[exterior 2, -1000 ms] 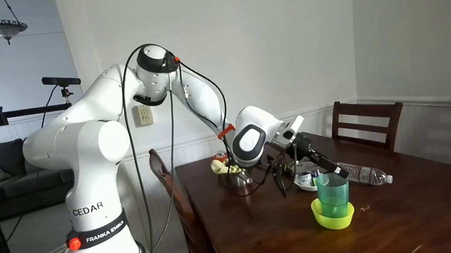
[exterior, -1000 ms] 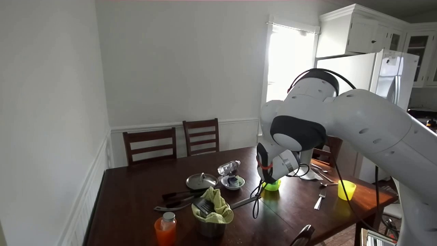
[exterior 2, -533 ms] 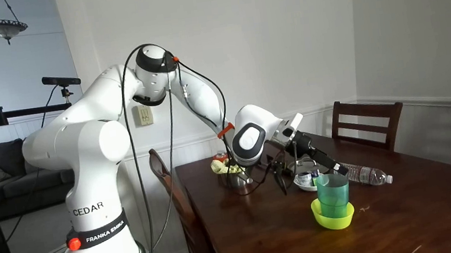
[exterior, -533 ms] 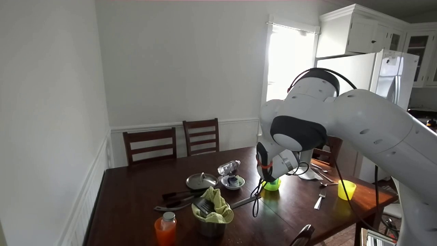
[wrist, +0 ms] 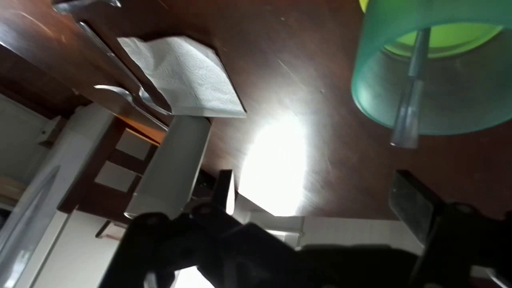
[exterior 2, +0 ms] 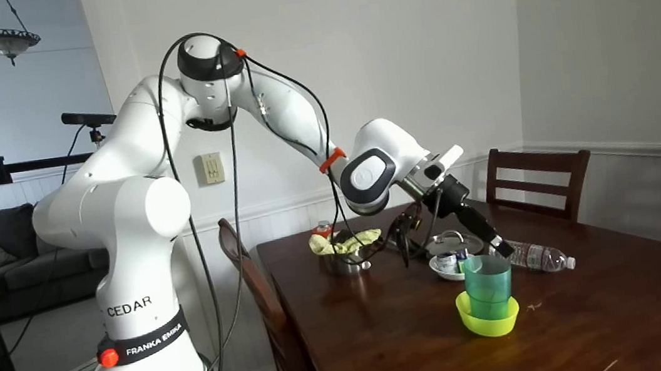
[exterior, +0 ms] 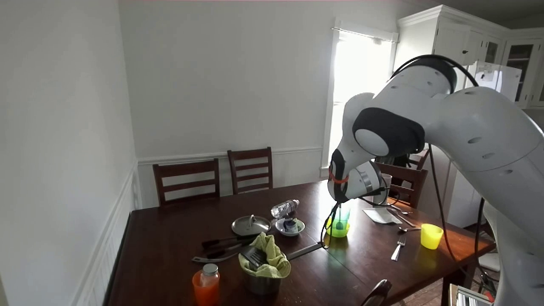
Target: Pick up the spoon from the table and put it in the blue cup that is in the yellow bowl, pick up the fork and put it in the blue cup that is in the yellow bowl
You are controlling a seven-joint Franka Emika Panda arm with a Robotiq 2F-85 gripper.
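Observation:
The blue cup (exterior 2: 489,282), teal and see-through, stands upright in the yellow bowl (exterior 2: 489,325), which is lime coloured. Inside the cup leans a metal utensil (wrist: 410,108), handle up; its dark rounded lower end shows faintly through the wall in an exterior view, like a spoon. My gripper (wrist: 318,196) is open, its fingers wide apart with nothing between them; in an exterior view its tips hang just above and behind the cup rim. The fork (exterior: 398,248) lies on the table, with a spoon (exterior: 409,229) on the tabletop beyond it.
A yellow cup (exterior: 431,236) stands beside the fork. A napkin (wrist: 188,76) and more cutlery (wrist: 124,94) lie near a pale cylinder (wrist: 172,168). Elsewhere are a pot with a cloth (exterior: 263,280), a lid (exterior: 250,225), a white bowl (exterior: 290,233), a bottle (exterior 2: 538,256) and an orange cup (exterior: 206,289).
The arm has risen and drawn back, mostly in the last half second. The gripper's tips now point more steeply down near the cup rim. Cup and bowl stay put.

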